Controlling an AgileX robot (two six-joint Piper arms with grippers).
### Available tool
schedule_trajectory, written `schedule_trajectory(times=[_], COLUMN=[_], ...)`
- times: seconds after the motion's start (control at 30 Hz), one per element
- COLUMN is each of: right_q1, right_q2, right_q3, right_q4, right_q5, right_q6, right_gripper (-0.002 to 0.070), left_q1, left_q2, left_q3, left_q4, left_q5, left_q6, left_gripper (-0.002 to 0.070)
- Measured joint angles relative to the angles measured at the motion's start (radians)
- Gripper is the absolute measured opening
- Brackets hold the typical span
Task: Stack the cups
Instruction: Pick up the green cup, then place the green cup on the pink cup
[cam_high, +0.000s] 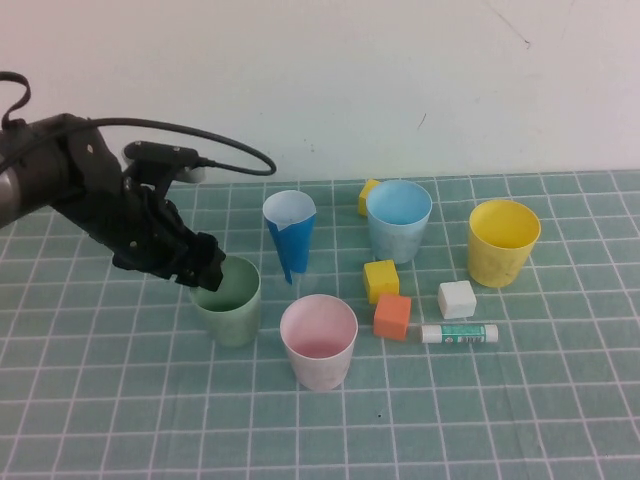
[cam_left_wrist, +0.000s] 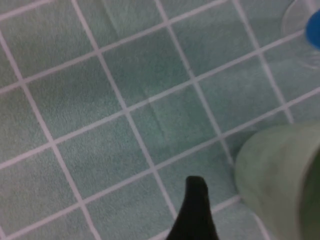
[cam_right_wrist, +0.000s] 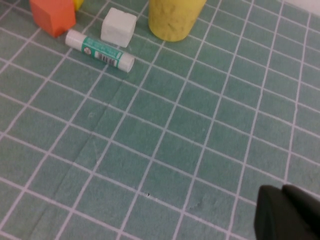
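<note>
My left gripper (cam_high: 205, 268) sits at the near-left rim of the sage green matte plastic tumbler (cam_high: 228, 303), one dark fingertip (cam_left_wrist: 196, 210) showing outside the cup's wall in my left wrist view; the fingers are parted, not clamped on the rim.

I count four tumblers, all upright and open-mouthed on the green gridded mat (cam_high: 100, 400). Leftmost is the green one. Next, nearer to me, stands the pale pink tumbler (cam_high: 319, 343), close beside the green but apart from it. Behind and between these two stands one narrow dark blue paper cone with a white inside (cam_high: 290, 236). Further right, at the back, is the light blue tumbler (cam_high: 398, 222), and well to its right the yellow tumbler (cam_high: 502, 243). None is stacked.

Among them I count four small blocks: two yellow, one behind the blue tumbler (cam_high: 367, 196) and one in front of it (cam_high: 381, 280), one orange (cam_high: 392, 316) and one white (cam_high: 456, 299). One white glue stick with a green label (cam_high: 459, 334) lies on its side just in front of the white block.

My right gripper (cam_right_wrist: 287, 215) shows only as a dark shape over bare mat, near side of the yellow tumbler; it is shut on nothing.
</note>
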Motion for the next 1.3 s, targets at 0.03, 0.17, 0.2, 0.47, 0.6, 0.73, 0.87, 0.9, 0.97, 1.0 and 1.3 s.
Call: schedule_trajectory(times=[0.03, 0.17, 0.2, 0.47, 0.6, 0.73, 0.87, 0.9, 0.97, 1.0, 1.3], right_q1=[0.0, 0.0, 0.0, 0.0, 0.0, 0.0, 0.0, 0.0, 0.0, 0.0, 0.0], right_q2=[0.0, 0.0, 0.0, 0.0, 0.0, 0.0, 0.0, 0.0, 0.0, 0.0, 0.0], right_q3=[0.0, 0.0, 0.0, 0.0, 0.0, 0.0, 0.0, 0.0, 0.0, 0.0, 0.0], right_q4=[0.0, 0.0, 0.0, 0.0, 0.0, 0.0, 0.0, 0.0, 0.0, 0.0, 0.0], right_q5=[0.0, -0.002, -0.002, -0.004, -0.02, -0.04, -0.044, -0.044, -0.044, -0.044, -0.047], right_q6=[-0.002, -0.004, -0.004, -0.004, -0.004, -0.004, -0.004, -0.004, -0.004, -0.004, -0.004], right_gripper=[-0.0003, -0.0003, -0.0003, -0.0003, -0.0003, -0.0003, -0.0003, -0.0003, -0.0003, -0.0003, -0.0003], left_q1=[0.0, 0.0, 0.0, 0.0, -0.002, -0.033, -0.126, -0.151, -0.193, -0.213, -0.277], left_q2=[0.019, 0.075, 0.081, 0.044, -0.009, -0.065, -0.084, -0.084, -0.084, -0.084, -0.055], left_q3=[-0.005, -0.016, -0.016, -0.131, -0.25, -0.284, -0.285, -0.285, -0.285, -0.285, -0.285], left_q4=[0.008, 0.032, 0.038, 0.055, -0.026, -0.058, 0.039, 0.056, 0.076, 0.087, 0.182], left_q5=[-0.002, -0.016, -0.016, 0.126, 0.294, 0.358, 0.397, 0.399, 0.403, 0.403, 0.381], left_q6=[0.0, -0.002, -0.002, -0.006, -0.016, -0.029, -0.083, -0.091, -0.1, -0.105, -0.182], left_gripper=[0.0494, 0.0318, 0.0234, 0.0015, 0.0011, 0.001, 0.001, 0.001, 0.001, 0.001, 0.0009])
